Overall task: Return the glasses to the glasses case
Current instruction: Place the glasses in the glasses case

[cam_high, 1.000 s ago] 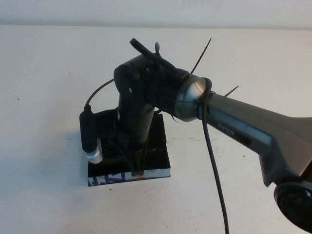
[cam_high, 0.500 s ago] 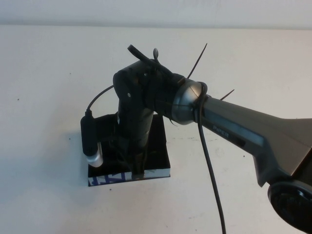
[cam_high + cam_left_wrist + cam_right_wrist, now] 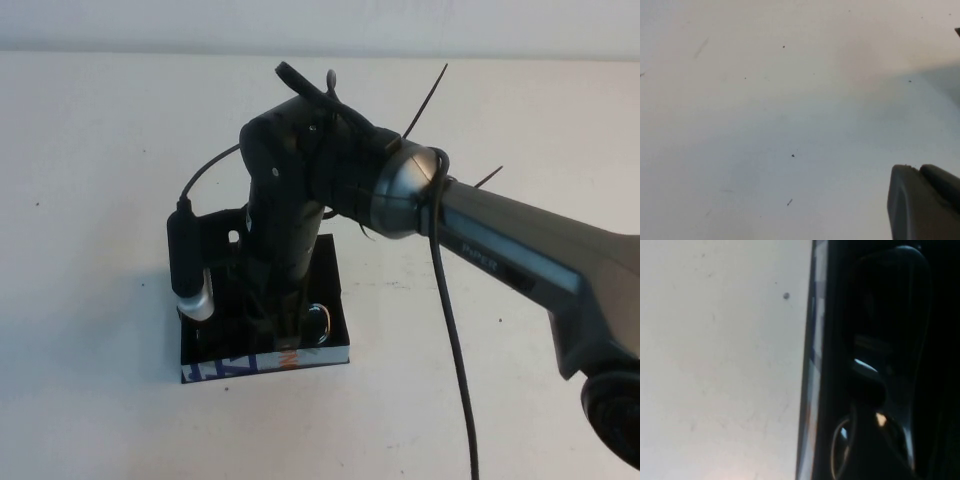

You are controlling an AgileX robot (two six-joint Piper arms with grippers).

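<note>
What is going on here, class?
The right arm reaches down into the open case on the table, its tool low at the printed front edge. Part of the glasses shows inside the case beside it. The left tool hangs over bare table, away from the case.

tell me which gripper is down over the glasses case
The right gripper: its arm reaches in from the right and points down into the open glasses case, beside the glasses. The left gripper sits over bare table.

White table (image 3: 90, 130) – speckled, glasses case (image 3: 330, 352) directly on it, near robot-side edge, approx. center
</note>
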